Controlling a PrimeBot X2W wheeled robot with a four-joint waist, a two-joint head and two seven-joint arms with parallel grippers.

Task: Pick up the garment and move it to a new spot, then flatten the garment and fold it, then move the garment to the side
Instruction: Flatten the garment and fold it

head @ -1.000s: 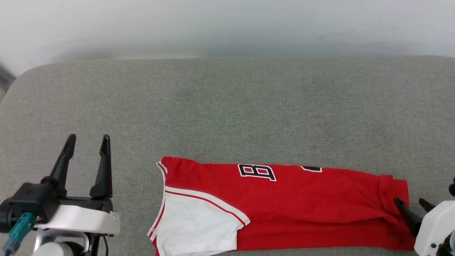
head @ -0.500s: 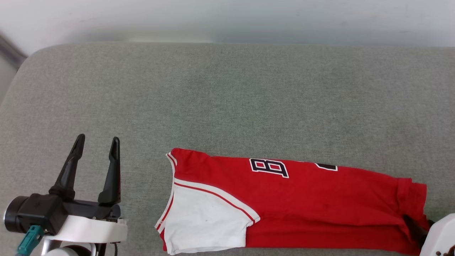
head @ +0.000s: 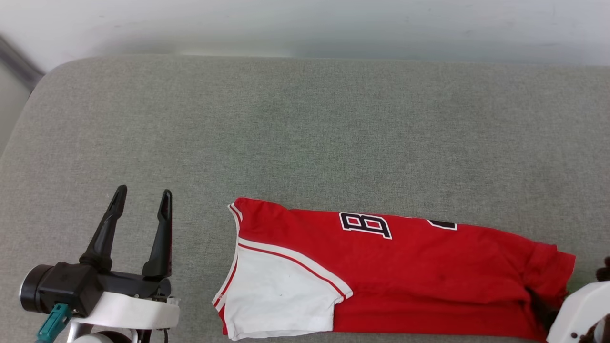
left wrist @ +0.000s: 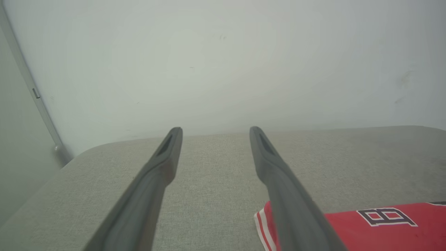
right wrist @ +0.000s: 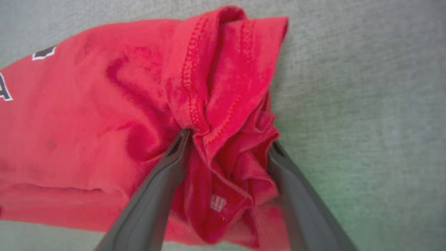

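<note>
Grey cloth covers a big soft cushion (head: 305,133), and a white wall (head: 305,24) stands behind it. The garment (head: 429,267) lies flat on the cushion, folded into one long strip. It is red, with a white sleeve (head: 276,300) at one end and a black letter (head: 366,225) with a white edge along its far side.

The left gripper (head: 143,190) hangs over bare cushion. Its two dark fingers are spread wide and nothing is between them. The sleeve end of the garment is to the right of this gripper, near it but not touching.

The right gripper (right wrist: 229,139) is at the other end of the garment, the red end. Its fingers (right wrist: 153,195) are spread wide too, one on each side of a bunched-up lump of red cloth. The stitched hem (right wrist: 190,76) stands up in folds just past the fingertips. Both fingertips look like they touch the cloth, but they do not pinch it tight. More of the garment stretches away to the left of this gripper, and bare grey cushion is to its right.
</note>
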